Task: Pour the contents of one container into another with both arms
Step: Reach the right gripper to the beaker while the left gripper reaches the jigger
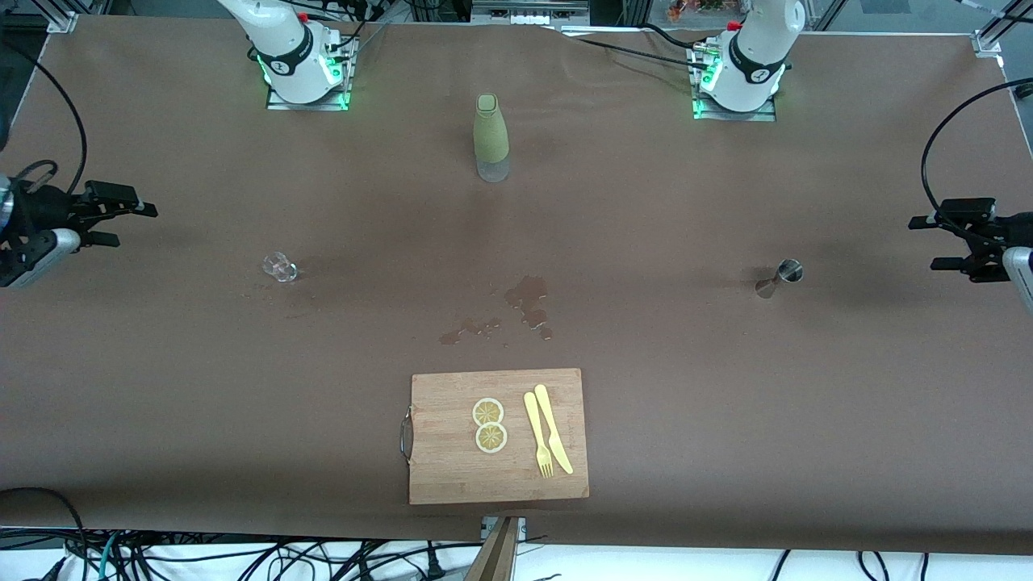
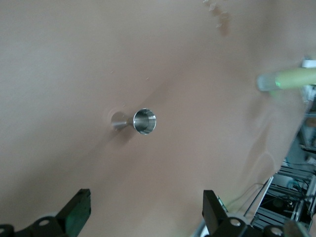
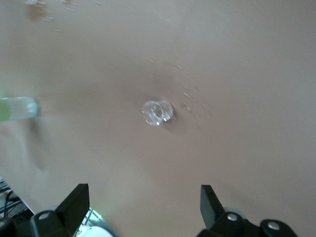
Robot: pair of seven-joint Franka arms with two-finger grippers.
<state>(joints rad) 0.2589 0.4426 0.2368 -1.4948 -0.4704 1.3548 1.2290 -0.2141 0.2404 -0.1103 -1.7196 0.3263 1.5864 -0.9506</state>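
The tiny clear glass cup (image 1: 280, 268) stands on the brown table toward the right arm's end, and the right wrist view shows it (image 3: 157, 112) from above. The small silver jigger (image 1: 781, 278) stands toward the left arm's end, its round rim facing up in the left wrist view (image 2: 140, 121). My right gripper (image 1: 133, 224) hangs open over the table's edge at its own end, well apart from the cup, with nothing between its fingers (image 3: 144, 202). My left gripper (image 1: 924, 242) is likewise open and empty (image 2: 146, 210), over its own end, apart from the jigger.
A tall olive-green bottle (image 1: 491, 137) stands mid-table between the two bases. Wet spill patches (image 1: 529, 307) lie in the middle. Nearer the front camera is a wooden cutting board (image 1: 452, 468) with two lemon slices (image 1: 489, 425) and a yellow fork and knife (image 1: 547, 440).
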